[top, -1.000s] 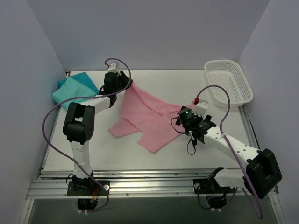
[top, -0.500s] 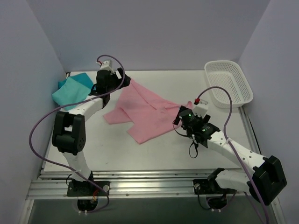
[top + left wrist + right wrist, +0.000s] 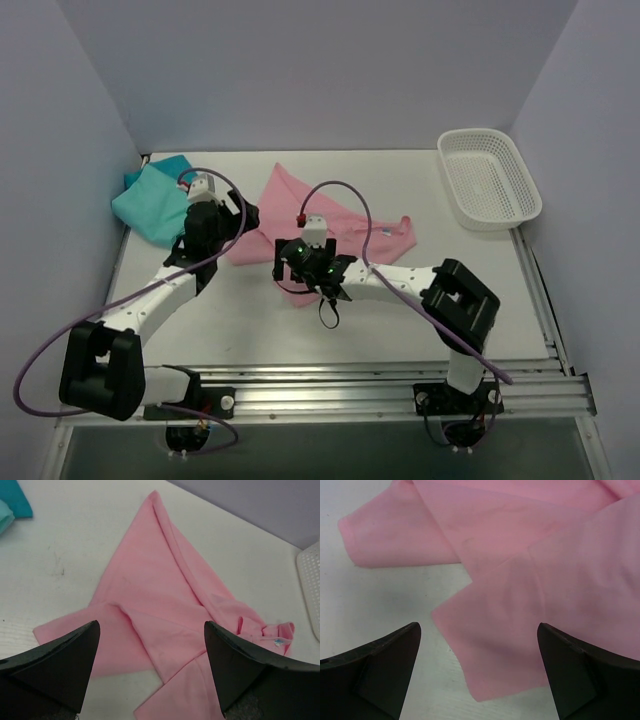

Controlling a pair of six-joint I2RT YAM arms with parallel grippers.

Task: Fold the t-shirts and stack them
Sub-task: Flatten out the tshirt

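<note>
Plainly, both arms hung over the one garment that needed work.

- Pink shirt lay crumpled just past the middle of the table, toward 12 o'clock. One point reached to 12 and a bunched end trailed to 3. It was spread loose, not squared, so folding looked barely begun.
- Left pincer hovered at the shirt's 9 o'clock edge with its jaws spread wide and nothing in them. Its own camera looked down over the sleeve and the long diagonal crease, probably to pick a fresh hold there.
- Right pincer hung over the shirt's 6 o'clock corner, also spread and empty. In its wrist view the loose corner and a folded-over flap lay between the fingers, which suited a grab at that corner.
- Teal shirt sat apart at 10 o'clock against the wall, clear of both arms. Whether it was neatly folded could not be told, though it seemed parked to keep the middle free.
- Basket stood at 2 o'clock, well apart from the cloth and out of the arms' way.
</note>
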